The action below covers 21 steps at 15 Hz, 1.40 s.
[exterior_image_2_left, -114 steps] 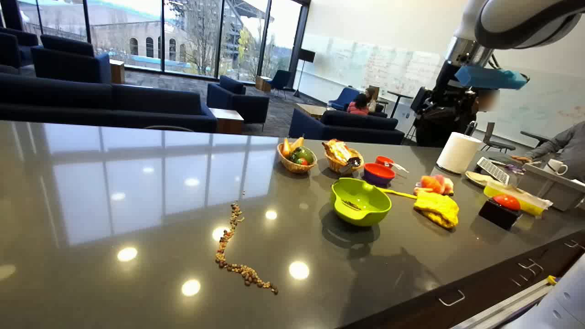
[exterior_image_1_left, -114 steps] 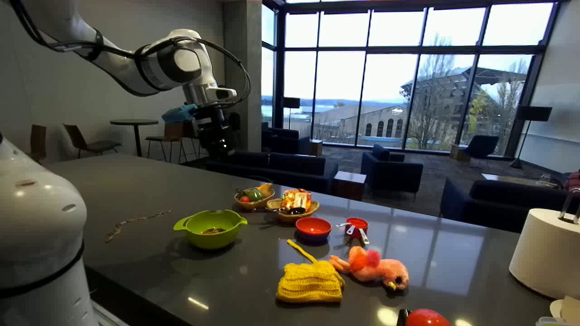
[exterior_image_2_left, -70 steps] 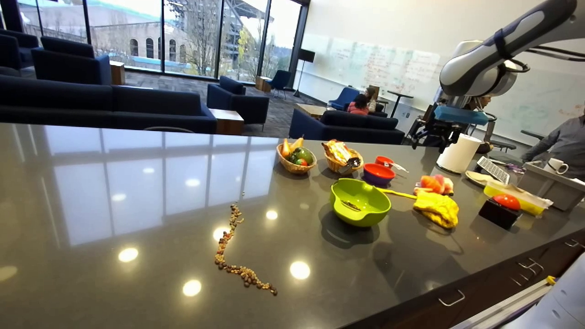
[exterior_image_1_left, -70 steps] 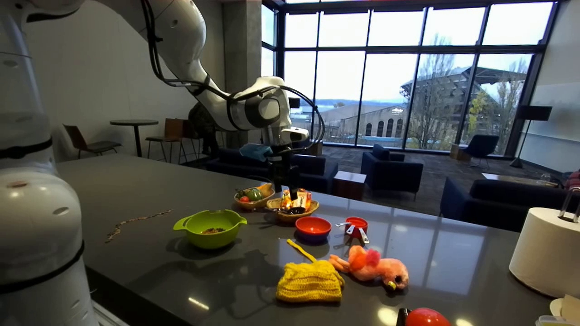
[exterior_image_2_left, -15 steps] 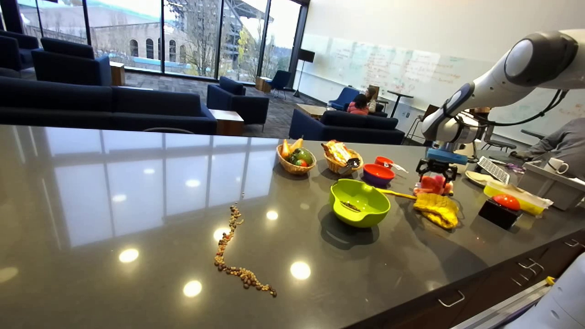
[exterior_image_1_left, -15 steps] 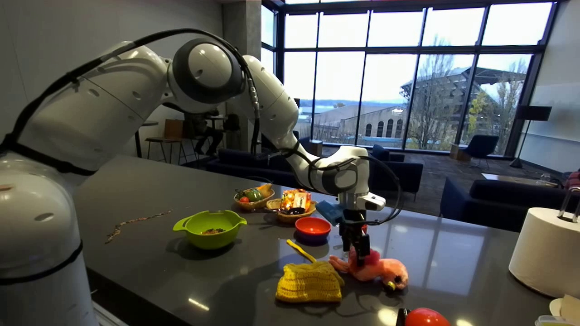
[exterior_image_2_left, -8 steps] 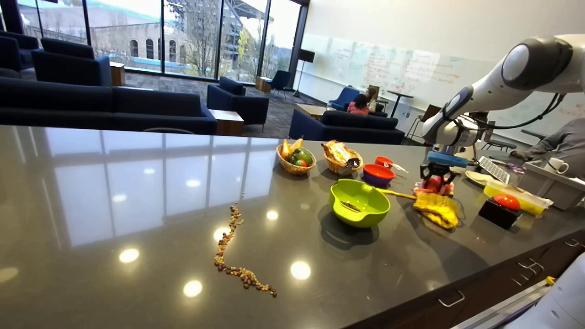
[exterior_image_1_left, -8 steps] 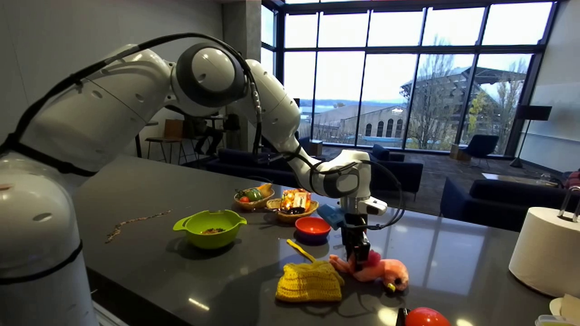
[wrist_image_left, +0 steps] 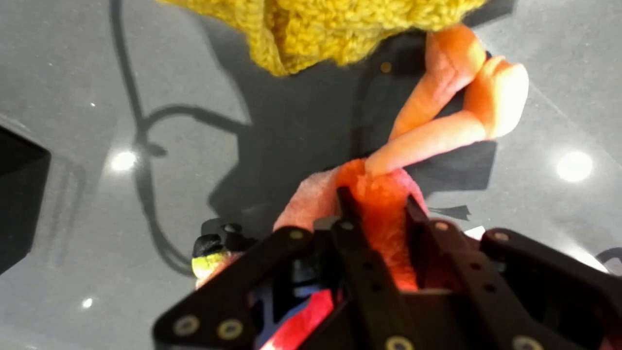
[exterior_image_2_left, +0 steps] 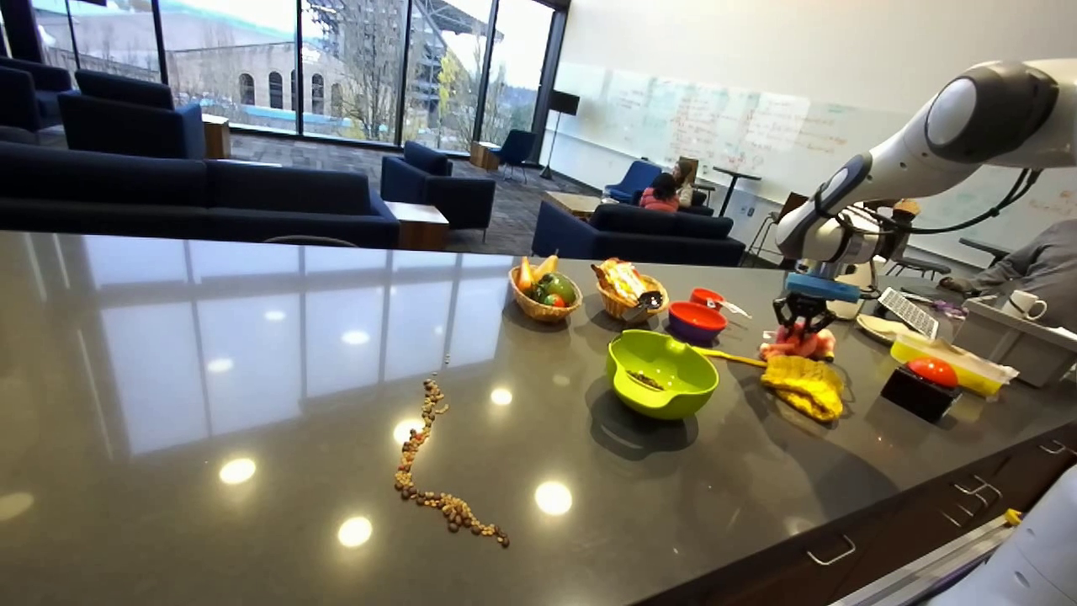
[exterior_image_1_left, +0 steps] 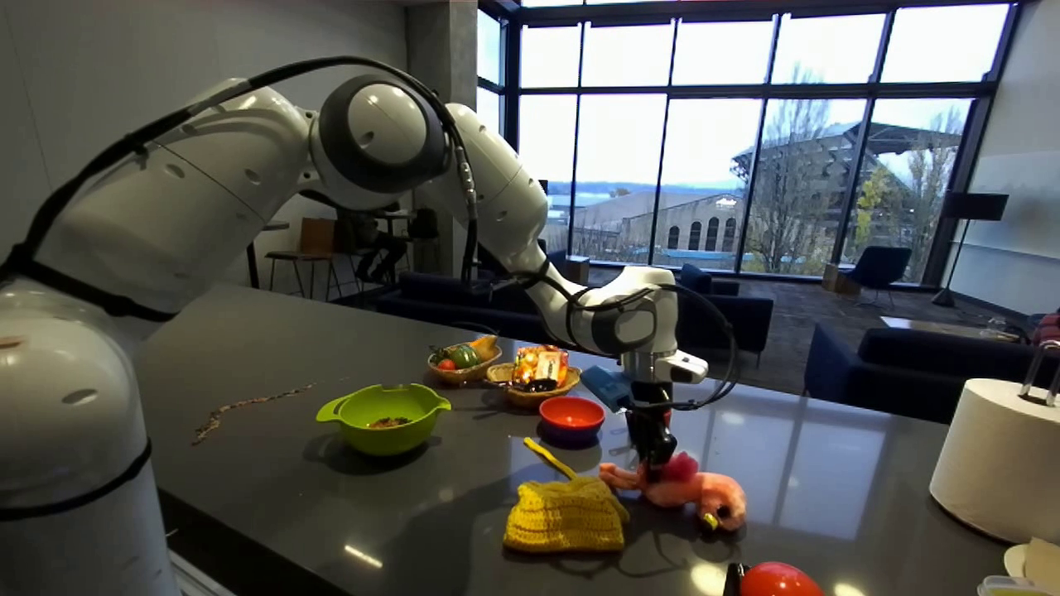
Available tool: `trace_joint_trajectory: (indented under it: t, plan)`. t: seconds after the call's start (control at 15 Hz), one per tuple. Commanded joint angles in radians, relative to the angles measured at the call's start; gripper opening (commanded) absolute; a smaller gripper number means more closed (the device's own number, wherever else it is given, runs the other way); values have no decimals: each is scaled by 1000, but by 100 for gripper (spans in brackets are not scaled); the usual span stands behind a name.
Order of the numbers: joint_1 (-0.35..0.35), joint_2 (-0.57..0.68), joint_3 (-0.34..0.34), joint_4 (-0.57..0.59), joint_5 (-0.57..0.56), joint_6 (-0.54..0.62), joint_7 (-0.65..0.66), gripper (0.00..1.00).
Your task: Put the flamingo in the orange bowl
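Flamingo of pink plush [exterior_image_1_left: 686,491] lies lower right in an exterior view, on the glossy grey desk [exterior_image_1_left: 348,335], its reddish middle pinched by the black hand [wrist_image_left: 378,194]. Grasp made, I'd judge; next, lift it up-left over the round orange-red bowl [exterior_image_1_left: 572,416].

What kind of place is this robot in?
It looks like a lounge or shared room, maybe in an office or school. You can see dark blue sofas, tall windows and a whiteboard with writing on it.
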Motion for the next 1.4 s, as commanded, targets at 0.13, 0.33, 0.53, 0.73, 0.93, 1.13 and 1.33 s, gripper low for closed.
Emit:
trace_joint_trajectory:
  t: [0.13,0.33,0.53,0.73,0.93,1.13,1.33]
  plan:
    - [33,-110,-8,-75,-12,-25,-4,6]
    - [62,-163,-17,-113,-36,-28,3,6]
    - [92,-224,-18,-160,-67,-16,5,6]
    - [133,-274,-27,-198,-136,6,15,6]
    - [178,-302,-38,-224,-231,38,39,6]
    - [215,-308,-34,-242,-303,70,60,6]
    - [251,-294,-26,-249,-353,105,71,6]
